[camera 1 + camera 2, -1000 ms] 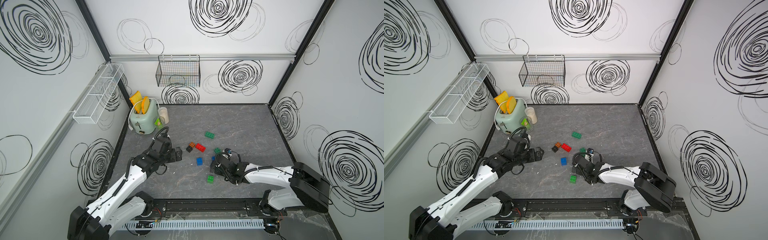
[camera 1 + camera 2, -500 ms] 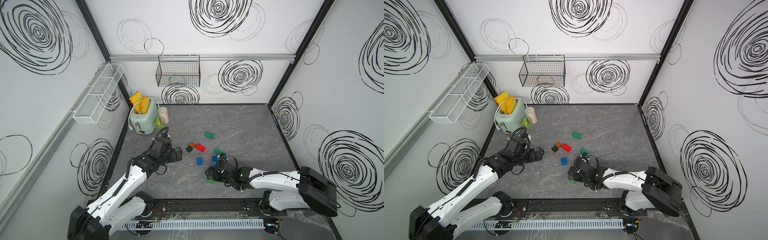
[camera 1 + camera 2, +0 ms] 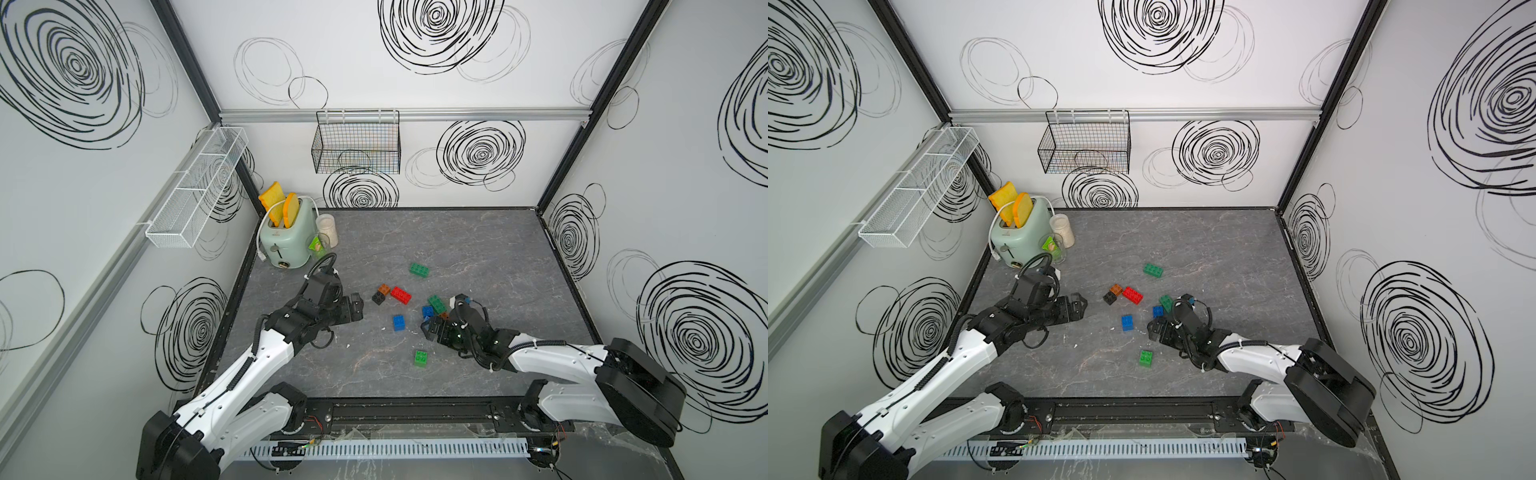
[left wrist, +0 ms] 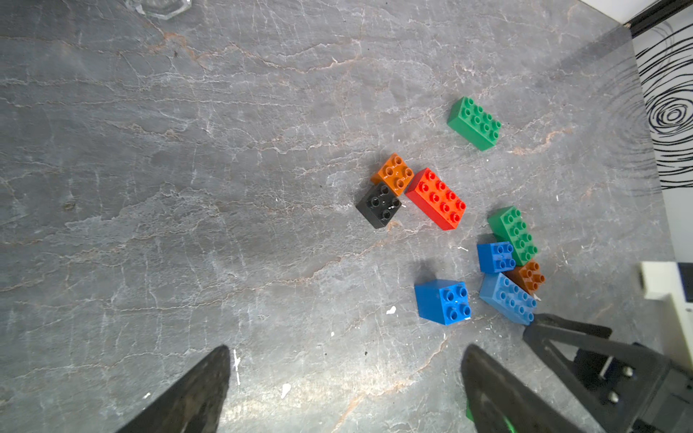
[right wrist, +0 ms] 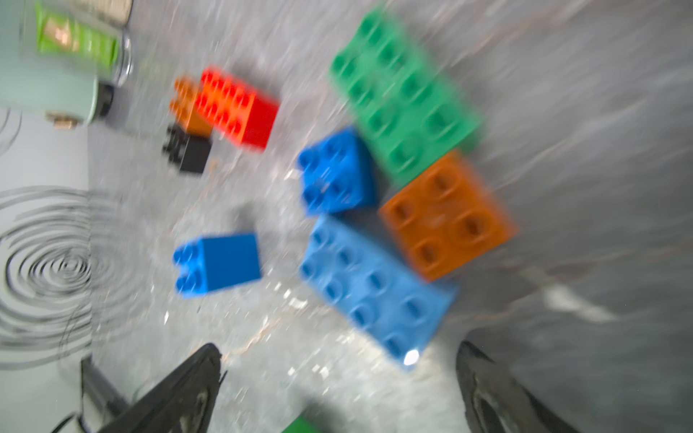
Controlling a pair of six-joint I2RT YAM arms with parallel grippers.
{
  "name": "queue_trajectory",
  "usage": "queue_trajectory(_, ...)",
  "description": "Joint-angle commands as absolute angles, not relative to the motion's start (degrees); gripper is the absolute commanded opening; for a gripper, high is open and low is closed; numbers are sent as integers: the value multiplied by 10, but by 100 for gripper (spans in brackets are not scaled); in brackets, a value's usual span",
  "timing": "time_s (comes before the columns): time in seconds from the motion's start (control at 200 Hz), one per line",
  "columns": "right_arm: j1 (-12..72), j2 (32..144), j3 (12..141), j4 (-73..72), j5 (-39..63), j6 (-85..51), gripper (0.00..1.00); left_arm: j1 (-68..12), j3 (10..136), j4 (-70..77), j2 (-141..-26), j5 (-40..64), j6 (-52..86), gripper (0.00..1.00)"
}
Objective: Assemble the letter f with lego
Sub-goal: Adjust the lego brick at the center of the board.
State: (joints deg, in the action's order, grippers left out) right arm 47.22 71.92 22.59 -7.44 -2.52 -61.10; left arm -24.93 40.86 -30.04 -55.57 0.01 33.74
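While left tool (image 4: 347,350) and right tool (image 5: 339,346) gape empty | light-blue lego (image 5: 375,288) — just ahead of latter

In a top view, your left gripper (image 3: 358,306) near a black brick (image 3: 378,298), orange brick (image 3: 384,289) and red brick (image 3: 401,295) clustered on the grey table (image 3: 478,249), your right gripper (image 3: 429,327) just beside a blue brick (image 3: 427,311) and green oblong brick (image 3: 437,303), a small green brick (image 3: 421,358) apart toward the front edge.

A lab robot cell: white walls (image 3: 353,62) scrawled with black spirals enclose a grey marbled table (image 3: 478,249). The left arm (image 3: 270,357) and right arm (image 3: 552,359) sit on a black rail (image 3: 415,411) at its front.
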Motion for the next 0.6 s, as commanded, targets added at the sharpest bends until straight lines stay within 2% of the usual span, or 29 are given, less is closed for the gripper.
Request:
queue_trajectory(0.0,426,736,192,0,-44,-577,99,-244,403,-284,-559,0,334,98)
queue_trajectory(0.2,408,769,242,48,-58,-520,99,-242,402,-283,-561,3,334,98)
queue_trajectory(0.395,497,765,274,73,-76,-554,99,-241,402,-281,-564,5,334,98)
queue_trajectory(0.51,522,724,243,13,-54,-576,99,-240,402,-281,-564,5,334,98)
queue_trajectory(0.595,546,692,233,25,-105,-595,99,-240,401,-280,-564,7,334,98)
